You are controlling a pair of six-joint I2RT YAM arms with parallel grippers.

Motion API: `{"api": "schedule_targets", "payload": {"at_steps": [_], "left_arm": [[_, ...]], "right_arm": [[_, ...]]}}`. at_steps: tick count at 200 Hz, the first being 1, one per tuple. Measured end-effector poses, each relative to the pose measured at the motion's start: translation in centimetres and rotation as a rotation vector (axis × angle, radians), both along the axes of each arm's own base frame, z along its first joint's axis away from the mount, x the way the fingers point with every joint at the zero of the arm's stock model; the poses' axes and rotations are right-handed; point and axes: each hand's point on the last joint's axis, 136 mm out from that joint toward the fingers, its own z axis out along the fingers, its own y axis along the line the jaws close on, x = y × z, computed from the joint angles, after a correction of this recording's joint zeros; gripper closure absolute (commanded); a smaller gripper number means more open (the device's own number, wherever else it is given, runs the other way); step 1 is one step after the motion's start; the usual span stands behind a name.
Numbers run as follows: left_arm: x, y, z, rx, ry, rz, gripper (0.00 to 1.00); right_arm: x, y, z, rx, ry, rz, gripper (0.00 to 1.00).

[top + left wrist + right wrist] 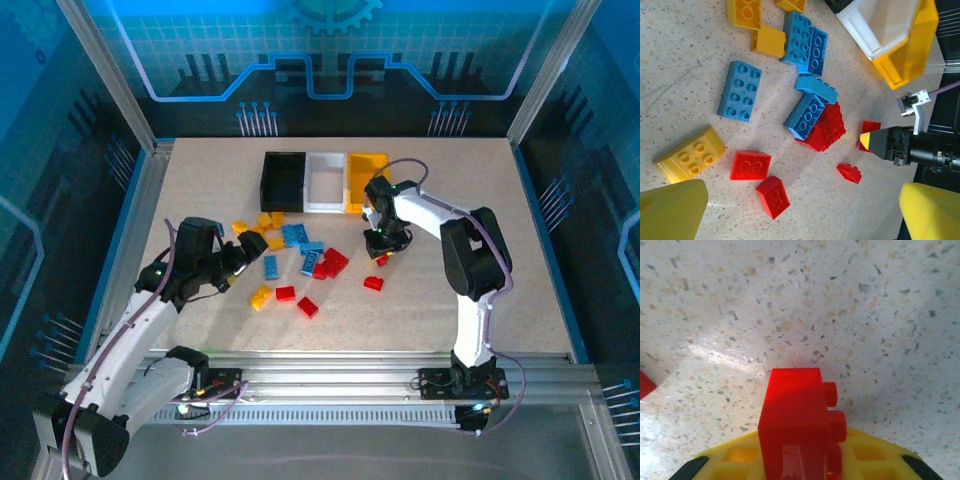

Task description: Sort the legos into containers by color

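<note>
Most legos (295,237) lie loose on the worktop (500,300) near the bin row (325,207), none visibly binned; right fingers (720,465) pinch one red brick (797,415), left fingers (675,210) gape open.

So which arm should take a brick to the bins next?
Right. The right gripper is shut on a red brick close to the bins; the left gripper is open and empty.
</note>
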Motion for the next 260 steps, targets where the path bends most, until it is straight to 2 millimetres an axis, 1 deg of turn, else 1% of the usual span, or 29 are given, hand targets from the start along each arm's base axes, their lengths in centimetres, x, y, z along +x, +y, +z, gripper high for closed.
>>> {"api": "schedule_targets", "payload": {"at_steps": [33, 60, 92, 111, 129, 144, 164, 181, 194, 208, 222, 241, 260], "left_arm": [[-0.1, 0.0, 0.1, -0.002, -0.003, -0.002, 0.01], [-0.2, -0.4, 0.1, -0.009, -0.003, -0.027, 0.01], [0.1, -1.1, -0.2, -0.009, 0.019, -0.082, 0.01], [0.4, -1.7, 0.3, -0.017, 0.020, -0.119, 0.01], [0.5, -2.2, 0.6, -0.037, 0.015, -0.143, 0.01], [0.4, -2.6, 0.6, -0.055, 0.018, -0.163, 0.01], [0.4, -3.2, 0.6, -0.080, 0.024, -0.188, 0.01], [0.4, -3.6, 0.4, -0.095, 0.034, -0.209, 0.01], [0.6, -3.9, 0.2, -0.105, 0.040, -0.219, 0.01], [0.8, -4.1, 0.0, -0.112, 0.052, -0.223, 0.01], [1.1, -4.3, 0.0, -0.124, 0.064, -0.218, 0.01], [1.6, -4.5, 0.5, -0.131, 0.052, -0.217, 0.01], [1.9, -4.6, 1.0, -0.135, 0.040, -0.212, 0.01]], "right_arm": [[-0.2, 0.4, 1.4, 0.038, -0.022, -0.021, 0.77], [-0.5, 1.0, 3.3, 0.095, -0.048, -0.051, 0.77], [-0.9, 2.2, 7.1, 0.208, -0.093, -0.111, 0.78], [-1.2, 3.0, 9.9, 0.291, -0.120, -0.165, 0.78], [-1.3, 3.8, 12.0, 0.368, -0.140, -0.214, 0.78], [-1.1, 4.4, 13.4, 0.423, -0.145, -0.258, 0.78], [-0.5, 5.2, 14.6, 0.487, -0.151, -0.309, 0.78], [0.4, 5.7, 15.7, 0.543, -0.161, -0.351, 0.78], [1.4, 5.6, 17.0, 0.580, -0.180, -0.382, 0.79], [3.0, 5.3, 18.5, 0.621, -0.208, -0.417, 0.80], [5.2, 4.7, 19.5, 0.655, -0.234, -0.453, 0.79], [8.5, 4.0, 19.7, 0.661, -0.260, -0.480, 0.80], [11.8, 3.8, 18.4, 0.648, -0.268, -0.488, 0.80]]}}
